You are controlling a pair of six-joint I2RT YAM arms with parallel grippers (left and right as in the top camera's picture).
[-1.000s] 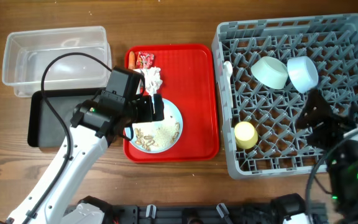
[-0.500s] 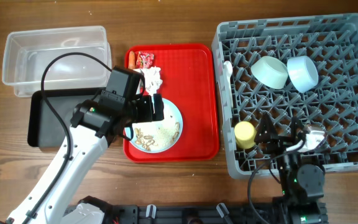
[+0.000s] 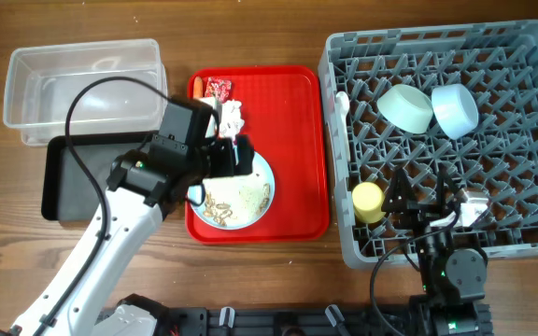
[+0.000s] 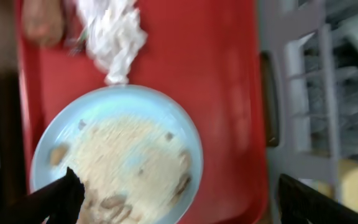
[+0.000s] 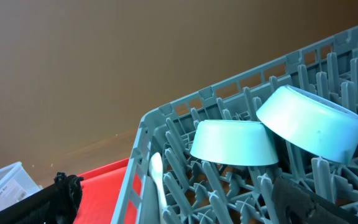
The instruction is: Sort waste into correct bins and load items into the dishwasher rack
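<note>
The light blue plate (image 3: 243, 198) with pale crumbs lies on the red tray (image 3: 297, 140); it also shows in the left wrist view (image 4: 117, 155). The white tissue (image 3: 231, 117), red wrapper (image 3: 218, 89) and carrot stub (image 3: 196, 89) lie behind it. My left gripper (image 3: 232, 159) hovers open and empty over the plate's far edge (image 4: 185, 202). The grey rack (image 3: 493, 56) holds the pale green dish (image 3: 406, 107), light blue bowl (image 3: 454, 109), yellow cup (image 3: 369, 202) and white spoon (image 3: 342, 103). My right gripper (image 3: 423, 198) is open and empty above the rack's front (image 5: 188, 196).
The clear tub (image 3: 82, 84) stands at the back left, and the black tray (image 3: 63, 182) lies in front of it, partly under my left arm. In the right wrist view the dish (image 5: 232, 143), bowl (image 5: 312, 121) and spoon (image 5: 157, 171) sit among the upright pegs.
My right arm swung from the rack's right side to its front middle, beside the yellow cup. My left gripper shifted slightly right over the plate.
</note>
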